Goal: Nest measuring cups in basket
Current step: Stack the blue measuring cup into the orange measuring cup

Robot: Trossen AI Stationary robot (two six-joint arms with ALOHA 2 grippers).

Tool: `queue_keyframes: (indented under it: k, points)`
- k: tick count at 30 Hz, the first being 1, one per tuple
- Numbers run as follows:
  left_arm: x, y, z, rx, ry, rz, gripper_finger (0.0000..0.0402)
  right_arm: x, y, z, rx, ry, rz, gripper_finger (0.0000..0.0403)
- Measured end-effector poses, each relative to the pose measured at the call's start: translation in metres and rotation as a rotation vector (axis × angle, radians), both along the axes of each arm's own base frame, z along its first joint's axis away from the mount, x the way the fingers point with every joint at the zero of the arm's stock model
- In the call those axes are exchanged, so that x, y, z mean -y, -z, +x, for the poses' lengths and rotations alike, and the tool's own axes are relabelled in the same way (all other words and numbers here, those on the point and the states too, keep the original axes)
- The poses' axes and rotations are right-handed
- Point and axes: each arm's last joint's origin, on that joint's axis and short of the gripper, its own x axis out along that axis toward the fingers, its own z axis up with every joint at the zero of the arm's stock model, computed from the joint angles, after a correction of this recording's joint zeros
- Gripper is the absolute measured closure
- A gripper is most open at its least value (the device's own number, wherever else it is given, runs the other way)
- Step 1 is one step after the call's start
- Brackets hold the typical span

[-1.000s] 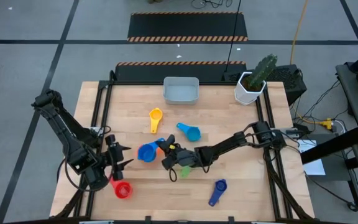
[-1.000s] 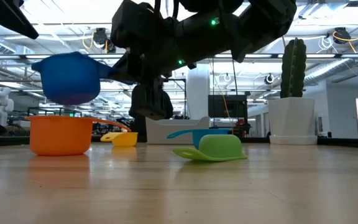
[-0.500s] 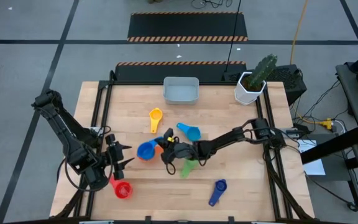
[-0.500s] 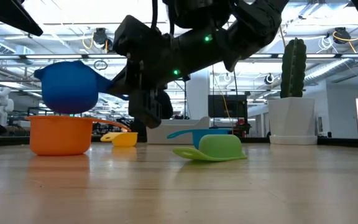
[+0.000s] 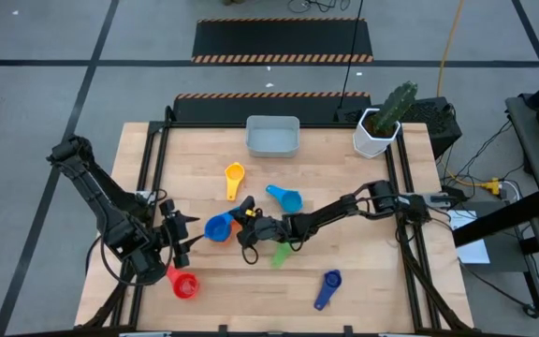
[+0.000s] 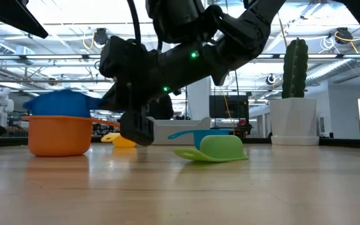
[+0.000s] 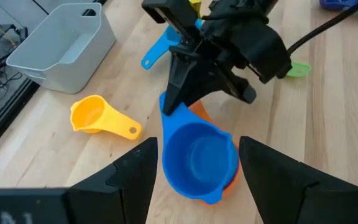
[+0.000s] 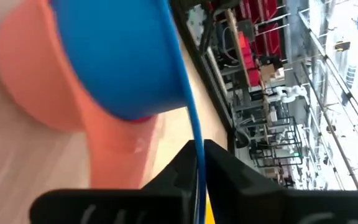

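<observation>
High view first: my right pincer point(image 5: 241, 230) reaches across the middle of the desk point(image 5: 363, 281) and sits at the handle of the blue cup point(image 5: 218, 228). From my right wrist, my two dark fingers point(image 8: 185, 163) pinch that thin blue handle between them, so I am clenched on it. The blue cup rests inside the orange cup point(image 6: 60, 134); the low view shows its blue rim just above the orange rim, and my left wrist view shows orange peeking out under the blue bowl.

My left pincer point(image 5: 178, 241) waits near the desk's left front, fingers spread apart and empty, pointing toward the stacked pair. The red cup point(image 5: 184, 285) lies just in front of it, near the desk's front edge.

The yellow cup point(image 5: 234, 176) lies between the stack and the basket point(image 5: 272, 137), which stands at the desk's back edge with nothing in it. The light blue cup point(image 5: 286, 197) is just behind my right arm, the green cup point(image 5: 280, 255) lies partly under that arm, upside down as the low view shows, and the dark blue cup point(image 5: 328, 286) lies well apart toward the front right. A white pot with a cactus point(image 5: 382, 120) stands at the back right corner.
</observation>
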Motion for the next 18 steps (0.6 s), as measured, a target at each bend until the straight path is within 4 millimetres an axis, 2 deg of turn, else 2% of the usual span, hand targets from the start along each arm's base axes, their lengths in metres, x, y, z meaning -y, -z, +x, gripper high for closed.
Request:
queue_keyframes:
  k: [18]
  points:
    - [0.0014, -0.0003, 0.0006, 0.011, -0.006, -0.029, 0.0172, -0.0058, 0.0, -0.0019, 0.029, 0.068, 0.023, 0.0277]
